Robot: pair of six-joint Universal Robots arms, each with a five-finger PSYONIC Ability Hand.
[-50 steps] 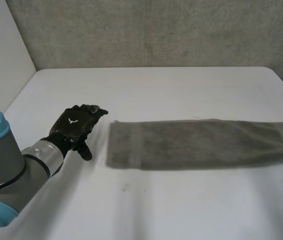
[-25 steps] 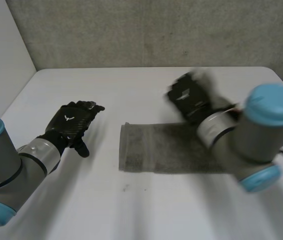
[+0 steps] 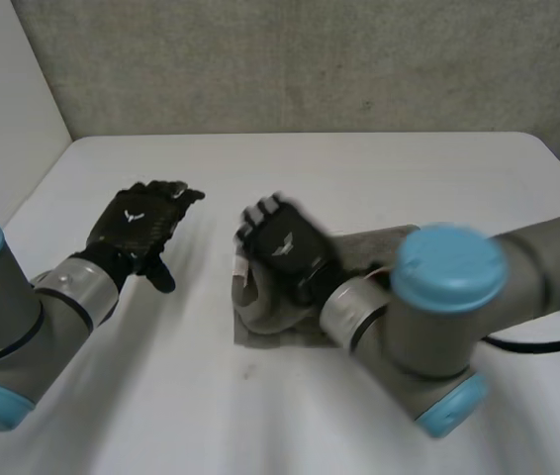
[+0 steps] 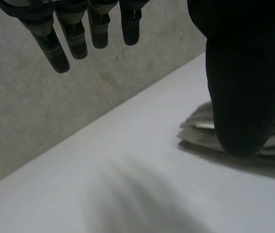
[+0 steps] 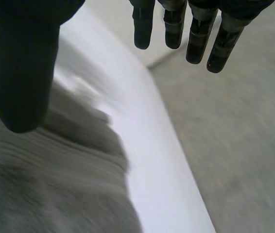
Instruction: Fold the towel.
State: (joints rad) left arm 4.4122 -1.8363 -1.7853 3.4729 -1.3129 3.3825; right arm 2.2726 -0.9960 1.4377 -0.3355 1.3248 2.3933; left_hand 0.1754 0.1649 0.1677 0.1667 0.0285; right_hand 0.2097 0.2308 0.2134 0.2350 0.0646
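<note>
1. Open room on the flat white table [image 3: 359,178] on every side of the rumpled grey fabric towel [image 3: 263,325]; far edge along a grey concrete wall [image 3: 310,59].
2. Black left hand [image 3: 141,233]: fingers straight and spread, nothing held, above bare table just beside the towel's end.
3. Black right hand [image 3: 285,247]: fingers straight, thumb apart, nothing gripped.
4. Towel mid-table, bunched beneath the right palm; contact unclear.

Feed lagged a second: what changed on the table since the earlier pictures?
The right hand swept in from the right to the left end of the towel, fingers straight; the towel is now far shorter, seemingly doubled over. The left hand stayed open beside it.
</note>
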